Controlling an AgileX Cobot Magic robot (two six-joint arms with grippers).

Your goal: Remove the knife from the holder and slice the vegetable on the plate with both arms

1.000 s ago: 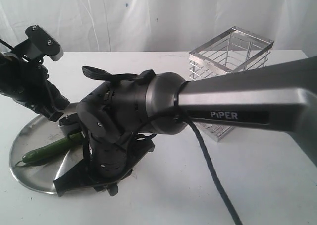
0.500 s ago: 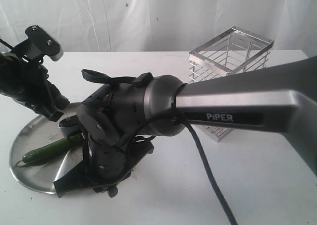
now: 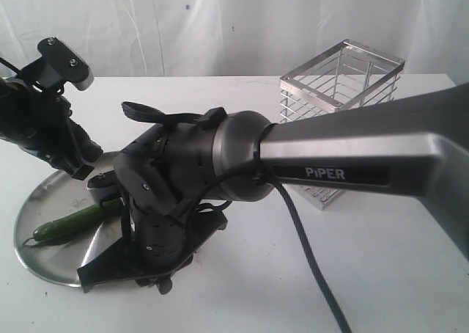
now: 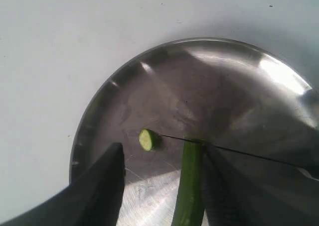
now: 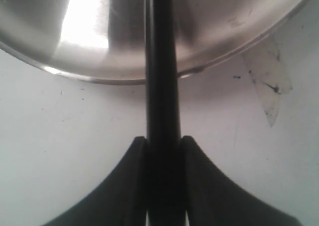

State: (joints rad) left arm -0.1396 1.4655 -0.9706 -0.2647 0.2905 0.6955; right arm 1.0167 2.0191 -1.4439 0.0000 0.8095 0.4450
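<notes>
The green vegetable (image 3: 69, 223) lies on the round steel plate (image 3: 40, 201). In the left wrist view the vegetable (image 4: 190, 186) lies well below my open left gripper (image 4: 162, 151), touching neither finger (image 4: 99, 186). The knife's thin blade (image 4: 239, 150) crosses the vegetable's end, and a small cut slice (image 4: 147, 139) lies beside the blade tip. My right gripper (image 5: 163, 141) is shut on the knife's black handle (image 5: 162, 86), which reaches over the plate's rim (image 5: 224, 37). The silver wire holder (image 3: 341, 91) stands at the back right.
The bulky right arm (image 3: 220, 164) marked PiPER hangs low over the plate's near side and hides the knife in the exterior view. The left arm (image 3: 44, 127) stands over the plate's far left. White table surface (image 3: 381, 274) lies in front of the holder.
The right arm has hardly moved over the plate. The left arm and the vegetable have not moved.
</notes>
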